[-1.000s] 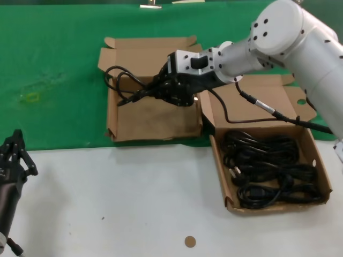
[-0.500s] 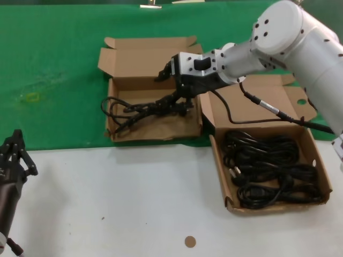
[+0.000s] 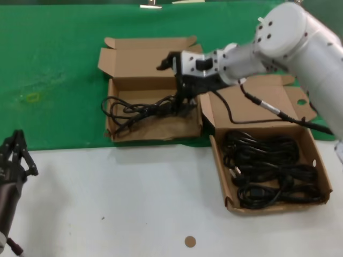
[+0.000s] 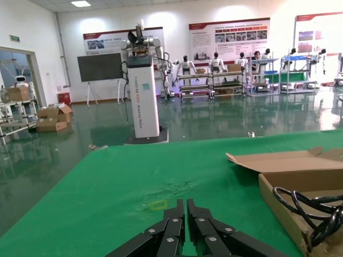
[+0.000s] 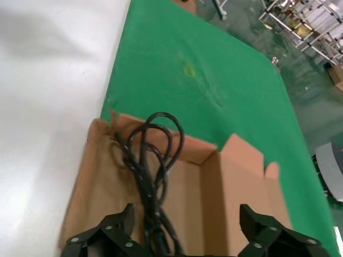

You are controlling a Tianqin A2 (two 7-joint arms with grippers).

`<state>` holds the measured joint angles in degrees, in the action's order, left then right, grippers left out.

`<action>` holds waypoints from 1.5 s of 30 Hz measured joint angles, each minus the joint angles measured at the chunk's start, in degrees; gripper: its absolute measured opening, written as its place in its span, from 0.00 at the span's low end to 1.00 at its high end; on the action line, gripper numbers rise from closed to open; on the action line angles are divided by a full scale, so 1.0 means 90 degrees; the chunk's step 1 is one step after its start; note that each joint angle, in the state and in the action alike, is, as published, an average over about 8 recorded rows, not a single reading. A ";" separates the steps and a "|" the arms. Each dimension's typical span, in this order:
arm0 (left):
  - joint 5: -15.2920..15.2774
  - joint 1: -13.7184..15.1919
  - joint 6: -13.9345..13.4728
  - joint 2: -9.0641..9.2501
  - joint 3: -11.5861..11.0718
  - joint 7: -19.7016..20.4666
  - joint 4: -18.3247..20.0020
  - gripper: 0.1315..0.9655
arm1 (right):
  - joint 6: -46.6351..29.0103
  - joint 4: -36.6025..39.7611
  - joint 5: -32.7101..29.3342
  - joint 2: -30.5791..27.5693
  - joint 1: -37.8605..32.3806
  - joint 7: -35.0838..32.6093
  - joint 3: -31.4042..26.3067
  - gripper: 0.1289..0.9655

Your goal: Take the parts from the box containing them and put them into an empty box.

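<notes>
Cord just delivered: one of the parts, a black cord (image 3: 140, 111), now lies released on the floor of the empty box (image 3: 119, 134); a second ago it hung bunched in the right pincer above that box, half a second ago it was draped down with the fingers only just parting; its loops spill over the box's left wall, its plug end lies toward the box's right wall.
Right pincer: the right pincer (image 3: 172, 77) hovers over the right rear part of the empty box, fingers spread wide and holding nothing; the wrist view shows both finger tips well apart with the cord (image 5: 151, 176) lying between and below them; it has stayed at the same height since the release.
Remaining parts: the rest of the parts (image 3: 266, 168) stay coiled in the box containing them (image 3: 220, 166), just right of the empty box; the pile looks unchanged over the last second.
Meaning for the task: one transfer appears complete; judged from the full pile, many trips are left; the likely next move is a swing back to the right for another cord; the overhanging loops could snag a later drop.
Left pincer: the left pincer (image 3: 16, 158) waits closed, held still above the table, well left and forward of the empty box.
</notes>
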<state>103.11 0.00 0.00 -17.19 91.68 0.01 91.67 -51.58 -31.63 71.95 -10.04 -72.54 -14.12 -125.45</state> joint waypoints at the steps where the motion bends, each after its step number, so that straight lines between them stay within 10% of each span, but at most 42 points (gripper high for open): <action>1: 0.0000 0.0000 0.0000 0.0000 0.0000 0.0000 0.0000 0.03 | 0.0033 -0.0039 0.0020 -0.0005 0.0047 0.0009 0.0022 0.56; 20: 0.0001 0.0000 0.0000 0.0000 0.0000 0.0000 0.0000 0.25 | 0.1344 -0.1564 0.0812 -0.0186 0.1889 0.0368 0.0879 0.92; 45: 0.0001 0.0000 0.0000 0.0000 0.0000 -0.0001 0.0000 0.81 | 0.3283 -0.3822 0.1985 -0.0455 0.4617 0.0899 0.2149 1.00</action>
<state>103.12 0.00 0.00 -17.19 91.68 0.01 91.67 -22.03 -66.02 89.82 -14.13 -30.98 -6.03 -106.10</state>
